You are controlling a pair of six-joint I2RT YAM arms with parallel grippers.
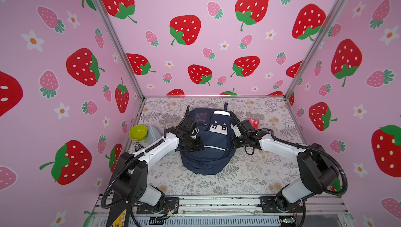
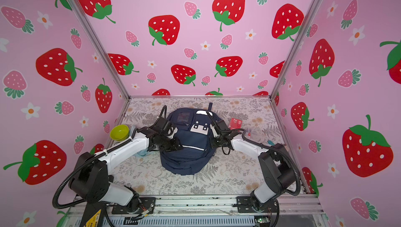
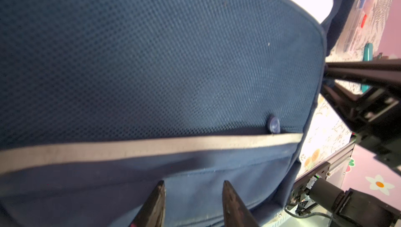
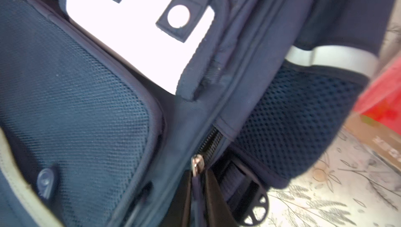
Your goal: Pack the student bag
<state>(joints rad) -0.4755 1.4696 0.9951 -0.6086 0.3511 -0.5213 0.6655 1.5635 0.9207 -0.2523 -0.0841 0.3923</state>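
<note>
Between parted, empty left gripper (image 3: 193, 185) and right gripper (image 4: 201, 184) pinching its zip pull (image 4: 197, 164), the rounded woven student bag (image 1: 208, 152) lies on floral tabletop (image 1: 249, 171) within strawberry-print walls (image 1: 195, 4).

Enclosure closed on three sides. Back wall (image 1: 212, 41), left wall (image 1: 54, 74) and right wall (image 1: 358, 63) carry the same pink print: big red strawberries with green leaves, smaller pink strawberries, white flowers with orange centres. Silver metal posts stand at the two back corners, left post (image 1: 115, 37) and right post (image 1: 314, 37), and both splay outward toward the top in both top views. A thin metal strip (image 1: 212, 96) runs along the foot of the back wall. The table surface (image 1: 249, 171) has a pale cover printed with grey ferns, leaves and tan blossoms, lying flat from wall to wall. An aluminium rail (image 1: 217, 202) crosses the near edge. Light is even and soft, shadows on the cover faint
</note>
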